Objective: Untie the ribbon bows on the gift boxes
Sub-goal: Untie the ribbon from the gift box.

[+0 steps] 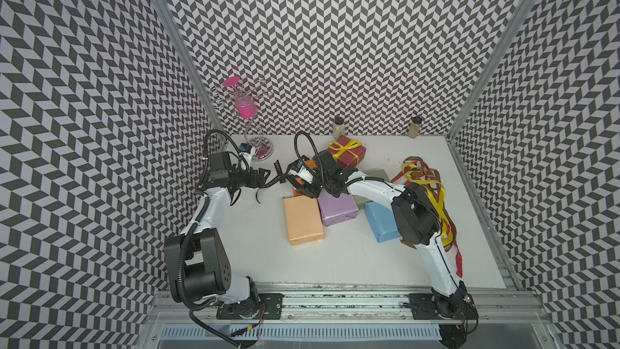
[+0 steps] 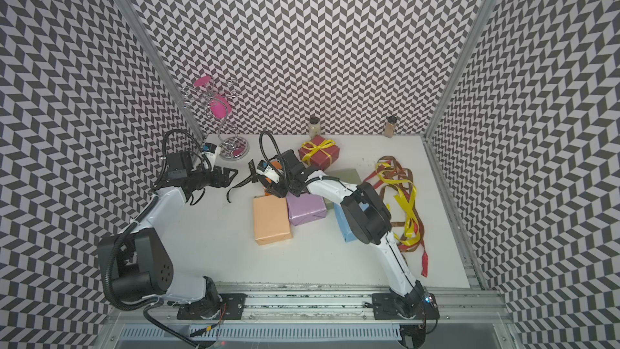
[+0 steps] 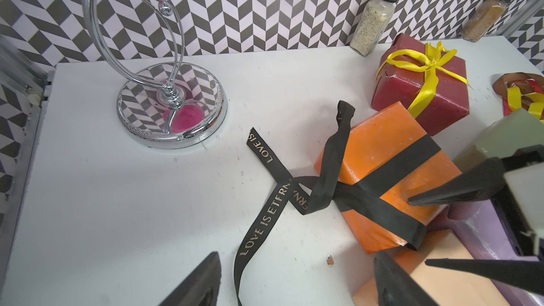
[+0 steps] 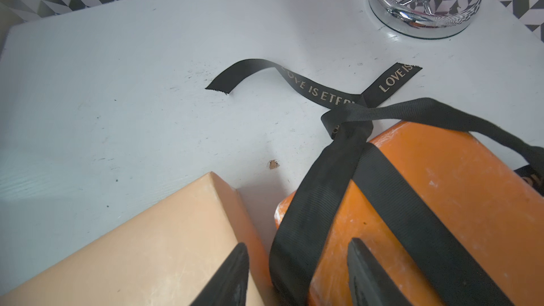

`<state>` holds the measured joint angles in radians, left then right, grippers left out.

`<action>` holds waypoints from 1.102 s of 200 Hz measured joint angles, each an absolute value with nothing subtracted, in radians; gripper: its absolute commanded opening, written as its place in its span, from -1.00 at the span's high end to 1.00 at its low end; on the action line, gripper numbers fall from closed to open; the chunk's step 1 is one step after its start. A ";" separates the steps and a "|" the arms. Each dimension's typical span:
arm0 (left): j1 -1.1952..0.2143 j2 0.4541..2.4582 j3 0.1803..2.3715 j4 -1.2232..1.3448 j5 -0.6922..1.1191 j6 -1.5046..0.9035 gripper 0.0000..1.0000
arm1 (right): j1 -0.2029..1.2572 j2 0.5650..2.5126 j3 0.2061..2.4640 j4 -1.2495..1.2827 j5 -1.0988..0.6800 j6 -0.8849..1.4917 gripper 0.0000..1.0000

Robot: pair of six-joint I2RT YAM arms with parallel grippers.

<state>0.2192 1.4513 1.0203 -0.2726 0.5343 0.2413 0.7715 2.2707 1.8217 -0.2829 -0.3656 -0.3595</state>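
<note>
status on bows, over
Left claw open over black ribbon tail. Right claw astride orange box, grip unclear. Black ribbon loosely knotted, yellow bow on red box tied. Peach box close beside.

The black ribbon on the orange box reads "LOVE IS ETERN", cut off at the knot; another tail reads "LOVE IS".

Setting: robot test cell, lab-type.
Walls: black-and-white chevron panels enclosing three sides.
Frame: aluminium rail carrying two robot arms.
Surface: white tabletop.
</note>
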 measured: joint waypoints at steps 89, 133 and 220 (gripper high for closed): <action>0.225 1.417 0.957 -0.254 0.486 0.246 -0.62 | 0.828 2.312 1.858 -0.216 -0.171 -0.373 0.51; 0.225 1.417 0.957 -0.251 0.483 0.249 -0.62 | 0.829 2.311 1.858 -0.215 -0.194 -0.373 0.74; 0.225 1.417 0.957 -0.256 0.487 0.265 -0.62 | 0.827 2.212 1.788 -0.398 -0.359 -0.417 0.96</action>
